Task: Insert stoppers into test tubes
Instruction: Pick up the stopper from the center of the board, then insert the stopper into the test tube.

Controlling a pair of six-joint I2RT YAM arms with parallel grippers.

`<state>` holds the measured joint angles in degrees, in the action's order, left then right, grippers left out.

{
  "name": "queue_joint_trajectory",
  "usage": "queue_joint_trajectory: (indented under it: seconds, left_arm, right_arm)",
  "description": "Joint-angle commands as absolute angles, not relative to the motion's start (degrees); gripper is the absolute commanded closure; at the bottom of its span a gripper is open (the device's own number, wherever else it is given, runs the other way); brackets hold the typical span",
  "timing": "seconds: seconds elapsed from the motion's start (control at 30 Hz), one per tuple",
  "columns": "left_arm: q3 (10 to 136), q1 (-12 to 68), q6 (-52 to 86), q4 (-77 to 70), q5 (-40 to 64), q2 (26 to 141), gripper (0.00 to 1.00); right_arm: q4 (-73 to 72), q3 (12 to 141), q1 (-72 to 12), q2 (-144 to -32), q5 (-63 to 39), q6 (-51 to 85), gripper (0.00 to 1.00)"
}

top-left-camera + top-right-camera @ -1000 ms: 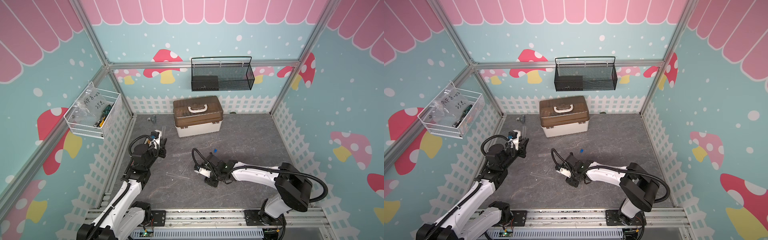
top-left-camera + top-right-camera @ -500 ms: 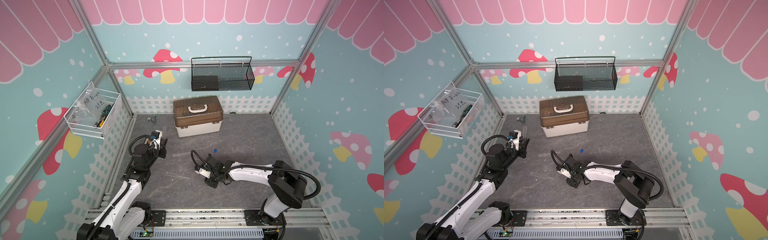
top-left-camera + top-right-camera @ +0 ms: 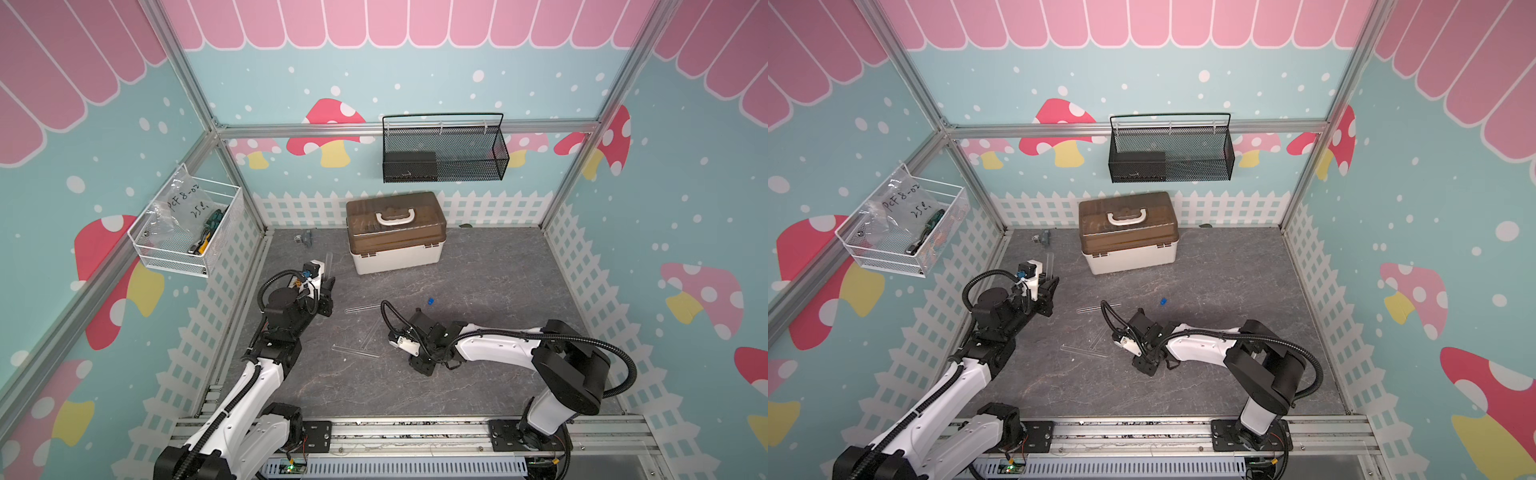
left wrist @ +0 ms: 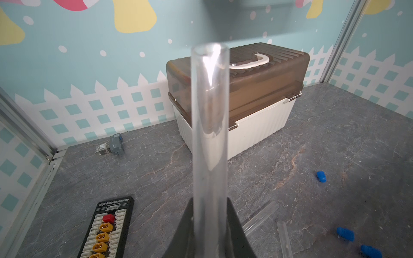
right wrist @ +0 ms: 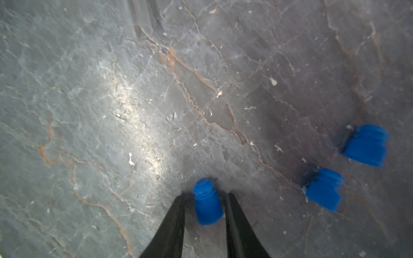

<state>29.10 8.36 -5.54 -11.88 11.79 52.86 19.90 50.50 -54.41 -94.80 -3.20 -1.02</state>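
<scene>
Between the parted fingers of the right gripper [image 5: 205,195], on the grey tabletop [image 5: 134,89], lies a blue stopper [image 5: 207,205], long axis roughly along them, slim gaps either side; well apart, the left gripper [image 4: 210,200] clamps a clear test tube [image 4: 210,111].

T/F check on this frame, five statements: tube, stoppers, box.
1. The left gripper is shut on a clear test tube. True.
2. That tube has a stopper in its mouth. False: its open end is bare.
3. The right gripper has its fingers either side of a blue stopper on the table. True.
4. The storage box stands open. False: its brown lid is shut.
5. Two more stoppers lie on the table nearby. True.
</scene>
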Motion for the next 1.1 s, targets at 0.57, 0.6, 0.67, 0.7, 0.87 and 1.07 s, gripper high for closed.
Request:
queue_joint_trajectory:
  seconds: [0.57, 0.6, 0.67, 0.7, 0.87, 1.07]
  left_arm:
    - [28.47, 8.11, -5.68, -12.92, 12.52, 53.14, 1.0]
    - [28.43, 8.22, -5.76, -12.78, 12.76, 53.17, 1.0]
    - [28.47, 8.3, -6.2, -12.92, 14.2, 53.35, 1.0]
    - [28.56, 8.57, -6.72, -12.98, 15.28, 53.38, 1.0]
    - [29.07, 13.51, -15.04, -11.88, 21.7, 54.04, 1.0]
    - [30.72, 20.44, -32.64, -6.55, 24.82, 56.44, 1.0]
  right_arm:
    - [20.57, 50.93, -54.45, -95.22, -5.36, -2.51, 0.91]
    - [20.53, 50.85, -54.39, -94.46, -5.69, -2.62, 0.91]
    - [20.4, 50.71, -54.32, -92.07, -6.86, -2.89, 0.92]
    - [20.5, 50.63, -54.27, -90.88, -7.26, -3.06, 0.92]
    - [22.8, 51.14, -52.66, -83.49, -11.79, -4.54, 0.92]
    - [29.23, 51.33, -49.86, -74.69, -15.94, -5.69, 0.91]
